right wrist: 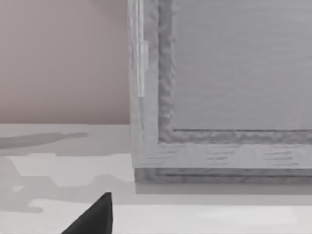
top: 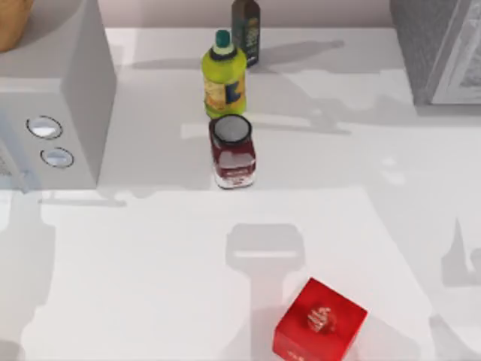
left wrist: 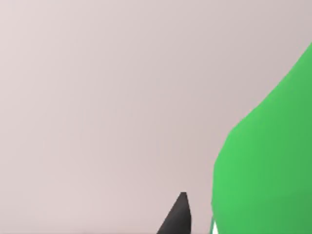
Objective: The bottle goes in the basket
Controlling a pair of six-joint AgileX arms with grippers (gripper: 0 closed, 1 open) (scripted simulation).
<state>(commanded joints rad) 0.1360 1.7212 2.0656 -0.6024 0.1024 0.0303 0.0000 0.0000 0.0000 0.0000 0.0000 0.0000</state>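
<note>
The bottle (left wrist: 263,161) is a bright green body close up in the left wrist view, with a bit of white marking at its lower edge. It hangs in front of a plain pinkish wall. My left gripper (left wrist: 200,222) is shut on it; one dark fingertip (left wrist: 179,214) shows beside it and the other is hidden behind the green body. The basket (top: 9,22) is a tan rounded shape at the far left corner of the top view, cut off by the edge. A dark part of my right gripper (right wrist: 97,217) shows low over the table, facing a grey cabinet.
A yellow bottle with a dark-green cap (top: 223,79), a dark red jar with a black-rimmed grey lid (top: 233,150) and a dark bottle (top: 246,30) stand mid-table at the back. A red box (top: 319,323) lies in front. A grey appliance (top: 60,90) stands left, a grey cabinet (top: 443,45) right.
</note>
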